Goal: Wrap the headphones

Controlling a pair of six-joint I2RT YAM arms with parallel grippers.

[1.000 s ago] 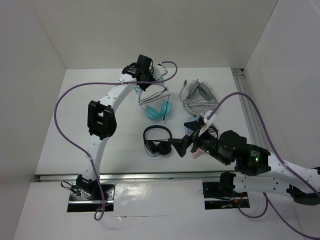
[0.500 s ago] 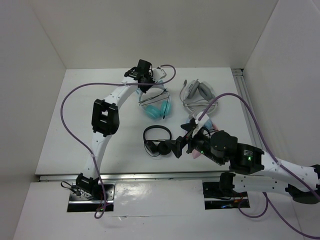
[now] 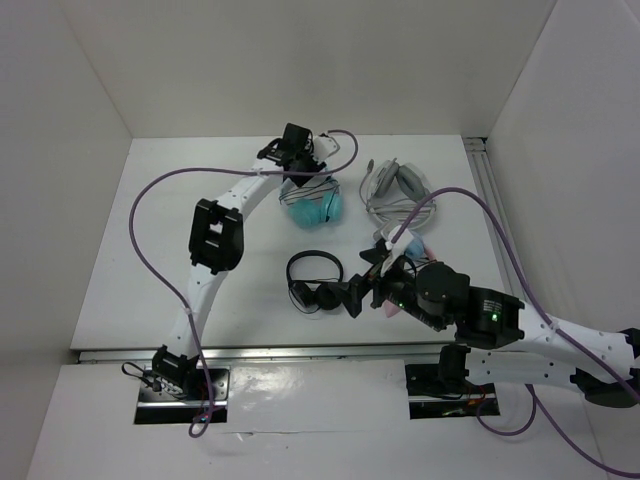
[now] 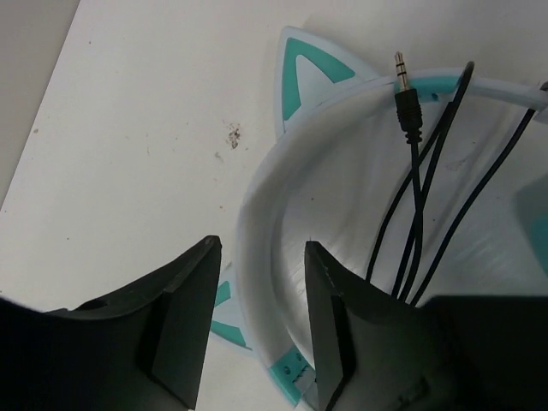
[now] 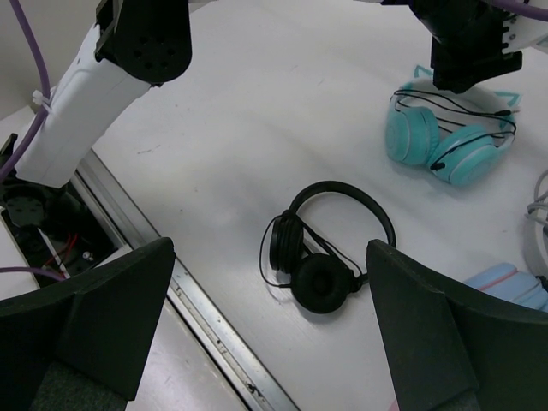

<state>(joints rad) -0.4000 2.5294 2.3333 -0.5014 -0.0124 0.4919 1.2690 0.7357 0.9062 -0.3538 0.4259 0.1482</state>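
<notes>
At the far side of the table (image 3: 250, 310), seen from above, my left gripper (image 3: 300, 165) hangs over the far end of the teal headphones (image 3: 318, 205), which lie left of a grey pair (image 3: 395, 185). My right gripper (image 3: 358, 285) hovers nearer, just right of a small black pair (image 3: 315, 282), well apart from the teal ones.

Through my left wrist camera, my two fingers (image 4: 184, 325) stand partly apart with the white headband (image 4: 342, 111) curving up between them. The right finger seems to lie against the band, while bare table shows between the band and the left finger, so I am astride it rather than squeezing it. A pointed cat ear (image 4: 304, 73) sticks out on the far side of the band. The thin dark cable (image 4: 419, 214) runs in several strands across the band's inner curve, its plug (image 4: 404, 86) resting loose on the band, touched by neither finger.

Through my right wrist camera, my right jaws are spread wide and hold nothing. The black pair lies on the table between them and farther out, and the teal pair lies far right, its cable crossing over both cups.
</notes>
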